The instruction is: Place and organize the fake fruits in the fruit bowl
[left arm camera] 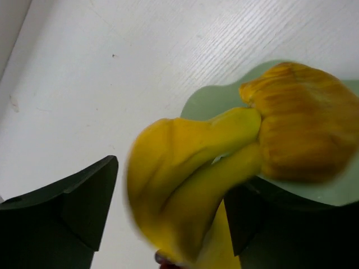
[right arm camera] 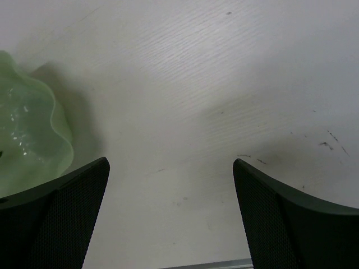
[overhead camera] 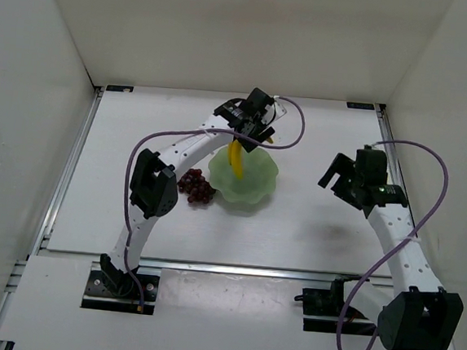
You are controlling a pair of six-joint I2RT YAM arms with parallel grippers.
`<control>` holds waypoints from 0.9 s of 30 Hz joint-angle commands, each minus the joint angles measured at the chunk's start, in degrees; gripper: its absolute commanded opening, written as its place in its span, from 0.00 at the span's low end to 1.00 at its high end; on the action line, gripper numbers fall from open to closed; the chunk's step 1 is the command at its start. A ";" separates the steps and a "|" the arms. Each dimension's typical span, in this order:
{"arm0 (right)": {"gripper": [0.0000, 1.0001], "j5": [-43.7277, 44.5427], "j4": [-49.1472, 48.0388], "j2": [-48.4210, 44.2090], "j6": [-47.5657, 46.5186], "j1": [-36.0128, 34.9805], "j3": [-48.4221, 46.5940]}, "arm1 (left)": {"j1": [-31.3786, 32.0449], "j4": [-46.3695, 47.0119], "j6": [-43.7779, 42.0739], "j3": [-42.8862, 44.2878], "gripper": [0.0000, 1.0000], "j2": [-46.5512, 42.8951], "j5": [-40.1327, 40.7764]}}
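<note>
top external view, from the left: the grapes (overhead camera: pixel 197 187) lie on the surface (overhead camera: pixel 140 118), below and left of the left jaws, just beside the near-left rim of the bowl (overhead camera: pixel 257 185) and outside it. the left arm (overhead camera: pixel 178 150) reaches past them to the bowl's far rim, where the left jaws point down. the banana (overhead camera: pixel 235 159) hangs straight beneath those jaws, its lower end inside the bowl on the far-left side.

left wrist view: the left jaws stand wide open. the banana (left arm camera: pixel 185 185) sits in the gap, blurred. bare surface (left arm camera: pixel 84 84) shows between it and the left finger (left arm camera: pixel 73 207). it overlaps the right finger (left arm camera: pixel 263 224), so contact there cannot be told. beyond the jaws the bowl (left arm camera: pixel 219 101) shows as a green edge, with a blurred orange-yellow mass (left arm camera: pixel 303 129) over it that i cannot identify.

further right in the top view, the right jaws hover over bare surface, well apart from the bowl's right rim.

right wrist view: these jaws are spread wide with nothing between them. the bowl (right arm camera: pixel 33 129) lies ahead and to their left. scuffed surface (right arm camera: pixel 224 84) lies ahead of them.
</note>
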State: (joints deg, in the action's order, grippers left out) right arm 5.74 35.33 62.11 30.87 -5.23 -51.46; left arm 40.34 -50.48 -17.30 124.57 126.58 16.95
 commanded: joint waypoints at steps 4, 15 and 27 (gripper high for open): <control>0.95 -10.27 -9.13 0.11 -12.93 -7.75 -5.04 | 0.09 0.82 -0.81 -3.37 1.00 -8.10 0.62; 0.98 -8.21 -4.84 35.30 -32.00 -42.98 -37.50 | -17.20 0.82 2.97 -4.06 1.00 -21.90 5.55; 0.99 7.98 0.97 69.28 -28.42 -51.46 -67.20 | -42.70 -0.23 11.40 -34.73 1.00 -38.07 -0.16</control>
State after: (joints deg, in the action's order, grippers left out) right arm 8.40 34.85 131.98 0.49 -58.74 -118.56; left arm 0.30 -49.08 -8.93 93.84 91.98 20.71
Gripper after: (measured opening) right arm 0.992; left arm 0.998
